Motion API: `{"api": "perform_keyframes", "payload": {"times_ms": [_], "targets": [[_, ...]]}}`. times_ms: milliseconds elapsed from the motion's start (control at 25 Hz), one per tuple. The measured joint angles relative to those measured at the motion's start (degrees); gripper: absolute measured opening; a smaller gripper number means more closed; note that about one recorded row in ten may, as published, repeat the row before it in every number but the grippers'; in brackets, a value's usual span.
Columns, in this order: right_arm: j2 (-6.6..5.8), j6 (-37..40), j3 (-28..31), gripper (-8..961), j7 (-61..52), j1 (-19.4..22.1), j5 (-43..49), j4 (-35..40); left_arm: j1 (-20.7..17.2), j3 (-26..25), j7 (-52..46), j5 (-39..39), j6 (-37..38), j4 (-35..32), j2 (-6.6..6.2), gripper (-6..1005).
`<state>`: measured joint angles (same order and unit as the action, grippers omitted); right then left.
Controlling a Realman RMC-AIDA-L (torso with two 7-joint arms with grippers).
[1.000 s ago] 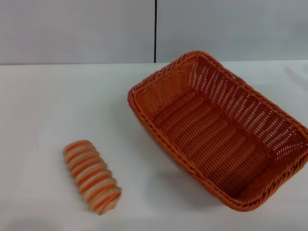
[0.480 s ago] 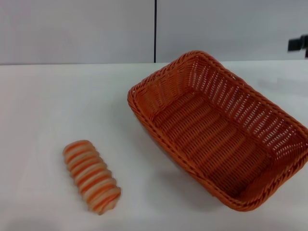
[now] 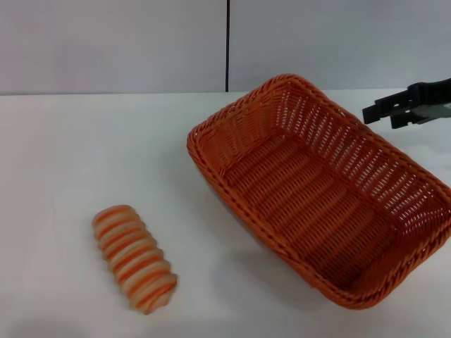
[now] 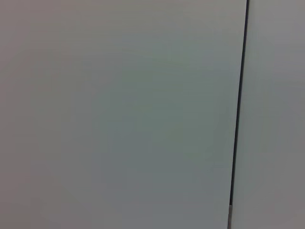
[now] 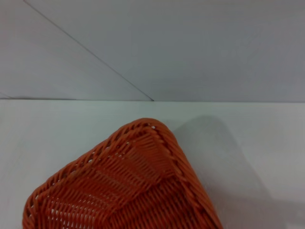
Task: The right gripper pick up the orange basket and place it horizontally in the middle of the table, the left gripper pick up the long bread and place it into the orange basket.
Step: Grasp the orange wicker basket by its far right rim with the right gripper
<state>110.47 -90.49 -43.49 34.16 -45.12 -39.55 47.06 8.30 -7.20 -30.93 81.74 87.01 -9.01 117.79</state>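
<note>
Wide white table (image 3: pixel 63 155), flat and plain, running back to a grey wall. On it, two things, well apart. On the robot's right side, the big orange basket (image 3: pixel 317 190), sitting open side up, turned at a slant, one corner close to the back edge of the table, nothing inside. On the robot's left side, nearer the front, the long bread (image 3: pixel 134 258), small, with orange and cream stripes, lying flat and slanted too. Bare white top between them. Same basket corner (image 5: pixel 138 186) seen on the white top in the right wrist view.
</note>
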Motion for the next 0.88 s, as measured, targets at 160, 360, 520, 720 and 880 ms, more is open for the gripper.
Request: {"api": "perform_keyframes", "payload": {"times_ms": [160,360,520,720,880], "targets": [[-0.01,4.92,-3.04,754,0.9,-0.75,0.08,-4.44,-0.29,0.0,0.0,0.0,-0.02,-0.54,0.01,837],[0.16,7.45,-3.37,754,3.47,-1.63,0.04,-8.32,-0.28,0.0,0.0,0.0,-0.02,-0.57,0.04,836],[0.91,9.77,-3.22,754,6.35,-2.81,-0.37,-12.58,-0.07,0.0,0.0,0.0,-0.02,-0.57,0.06,836],[2.72,10.79,-3.32,754,7.34,-2.84,-0.37,-12.92,0.17,0.09,0.0,0.0,-0.02,-0.57,0.07,836],[3.08,10.94,-3.38,755,7.36,-2.61,-0.07,-12.95,0.3,0.31,0.0,0.0,-0.01,-0.57,0.07,835]]}}
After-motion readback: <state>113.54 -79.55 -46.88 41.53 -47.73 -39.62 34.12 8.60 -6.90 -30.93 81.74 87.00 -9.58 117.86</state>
